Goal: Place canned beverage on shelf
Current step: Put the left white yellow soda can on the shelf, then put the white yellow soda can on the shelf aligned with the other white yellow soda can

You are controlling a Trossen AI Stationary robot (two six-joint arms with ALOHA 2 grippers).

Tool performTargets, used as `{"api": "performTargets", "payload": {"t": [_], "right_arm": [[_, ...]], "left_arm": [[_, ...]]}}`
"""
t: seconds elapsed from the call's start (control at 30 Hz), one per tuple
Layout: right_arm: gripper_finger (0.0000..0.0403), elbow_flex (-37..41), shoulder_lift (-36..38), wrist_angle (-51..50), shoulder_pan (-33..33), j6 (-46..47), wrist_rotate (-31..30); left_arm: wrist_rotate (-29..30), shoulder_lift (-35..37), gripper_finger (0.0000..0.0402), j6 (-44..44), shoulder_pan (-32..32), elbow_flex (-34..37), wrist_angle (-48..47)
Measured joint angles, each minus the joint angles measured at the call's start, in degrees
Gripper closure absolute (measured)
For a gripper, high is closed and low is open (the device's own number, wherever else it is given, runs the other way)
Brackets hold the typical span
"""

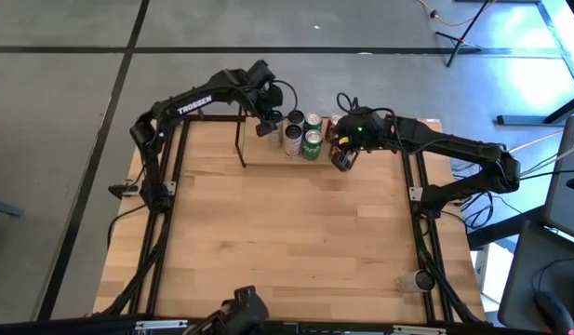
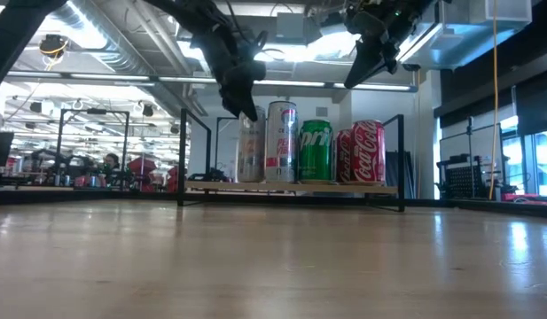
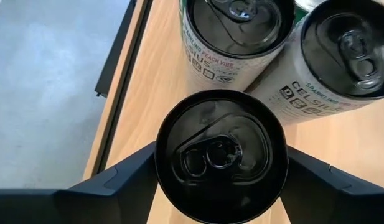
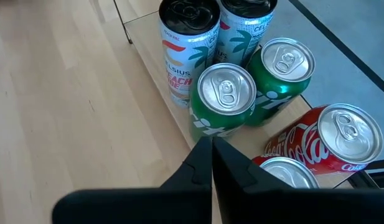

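Left gripper (image 3: pixel 220 186): fingers spread either side of a black-topped can (image 3: pixel 221 155), sitting close against its walls; whether they still press on it cannot be told. That can stands on the shelf (image 1: pixel 259 155) beside two tall white cans (image 1: pixel 293 138). Green cans (image 4: pixel 224 102) and red cans (image 4: pixel 332 144) fill the remaining row. Right gripper (image 4: pixel 210 163): fingers closed together, empty, poised above the red cans.

Assessment: placement appears complete or at release. Next move calls for opening fully and lifting straight up, clear of the neighbouring cans.
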State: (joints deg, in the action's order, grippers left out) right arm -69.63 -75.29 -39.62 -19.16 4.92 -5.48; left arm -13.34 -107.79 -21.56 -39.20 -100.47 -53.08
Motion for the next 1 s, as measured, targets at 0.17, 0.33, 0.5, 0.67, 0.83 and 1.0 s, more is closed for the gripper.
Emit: {"api": "performTargets", "payload": {"t": [0.17, 0.33, 0.5, 0.67, 0.83, 1.0], "right_arm": [[0.0400, 0.02, 0.00, 0.00, 0.00, 0.88, 0.04], [0.0400, 0.02, 0.00, 0.00, 0.00, 1.15, 0.32], [0.0400, 0.02, -0.02, 0.00, 0.05, 1.20, 2.05], [0.0400, -0.05, 0.11, -0.15, 0.07, 1.13, 2.10], [0.0400, -4.85, 1.87, -4.85, 0.80, 0.69, 3.81], [0.0400, -7.87, 5.14, -10.06, 4.67, 1.27, 8.82]], "left_arm": [[3.14, 0.07, 0.0116, -0.13, 1.09, 0.00, 0.13], [4.15, 0.07, 0.0093, -0.26, 2.02, 0.00, 0.17], [6.93, 0.84, 0.0060, -0.44, 2.72, 0.00, 0.09], [9.88, 3.82, 0.0048, -1.33, 3.96, 0.00, 0.33], [12.09, 8.68, 0.0051, -1.01, 5.64, 0.00, 0.48], [10.65, 13.43, 0.0052, 6.24, 8.72, -0.04, 1.09]]}}
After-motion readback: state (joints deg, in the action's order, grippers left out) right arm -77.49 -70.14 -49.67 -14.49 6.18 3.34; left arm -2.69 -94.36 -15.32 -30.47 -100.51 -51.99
